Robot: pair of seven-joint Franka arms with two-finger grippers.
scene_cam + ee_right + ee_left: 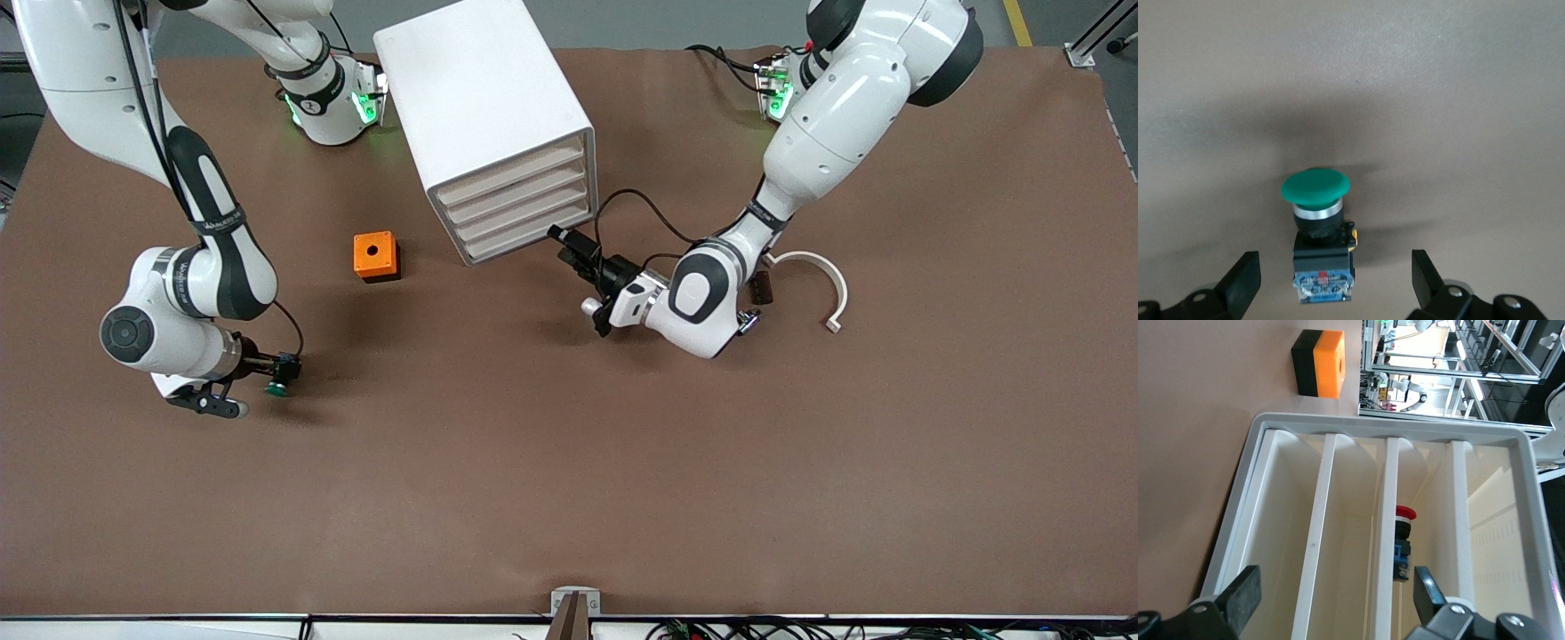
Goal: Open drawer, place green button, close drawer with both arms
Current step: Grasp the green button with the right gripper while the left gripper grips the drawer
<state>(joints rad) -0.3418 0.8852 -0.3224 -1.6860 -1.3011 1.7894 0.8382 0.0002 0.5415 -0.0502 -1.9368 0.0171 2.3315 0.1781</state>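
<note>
no readable text, labels or numbers on anything.

A brown table (569, 498) carries everything; the white cabinet (484, 116) sits at about twelve o'clock; the orange cube (375, 256) lies at its eight o'clock; the green button (277, 388) rests at nine o'clock of the table; a white curved piece (822, 277) lies toward three o'clock.

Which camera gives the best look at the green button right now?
The right wrist view: the button fills the middle of that picture, green cap and body sharp, lying on the table between the right gripper's open fingers. The front view shows it only as a small green speck by that gripper. The left wrist view does not show it.
</note>
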